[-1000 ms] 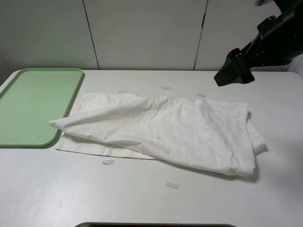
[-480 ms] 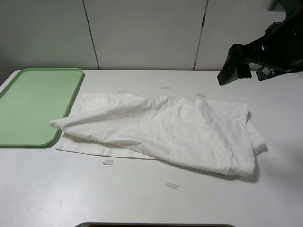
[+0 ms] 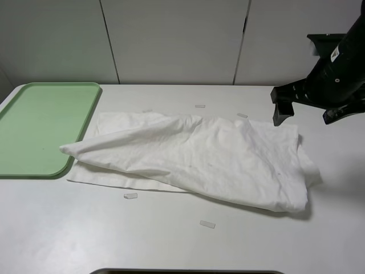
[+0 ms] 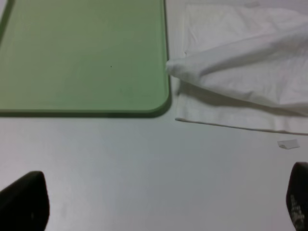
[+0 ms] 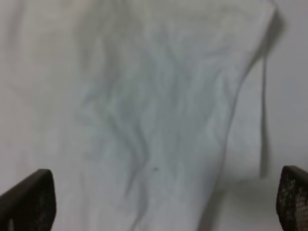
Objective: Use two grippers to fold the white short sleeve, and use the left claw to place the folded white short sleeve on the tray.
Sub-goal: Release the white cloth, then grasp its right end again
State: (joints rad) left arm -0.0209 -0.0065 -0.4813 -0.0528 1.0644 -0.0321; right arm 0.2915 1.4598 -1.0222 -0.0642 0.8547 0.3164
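Black and spread wide, the right end effector (image 3: 305,114) has swung over the last second out of a raised, sideways-pointing pose. It now hangs with its fingers aimed down, just above the far right end of the white short sleeve (image 3: 199,157). Its wrist camera looks onto wrinkled cloth between the two fingertips, and nothing is pinched. The left end effector (image 4: 161,204) does not show in the high view. Its own camera shows it just as wide apart and empty, over bare table (image 4: 144,159) near a corner of the tray (image 4: 82,57).

The shirt has not shifted in that second. It lies across the middle of the table, with a loose upper layer draped diagonally over a flatter lower one. Its pointed left tip reaches the rim of the pale green tray, while the bulk of it bunches at the right end below the right arm. A few small tape strips (image 3: 130,196) lie on the table around it.

The right arm's turn downward reads as lining up a grasp on the right end of the garment. The fold looks only partly made and untidy, so more folding appears needed before the left arm can carry the shirt onto the tray, which holds nothing yet.
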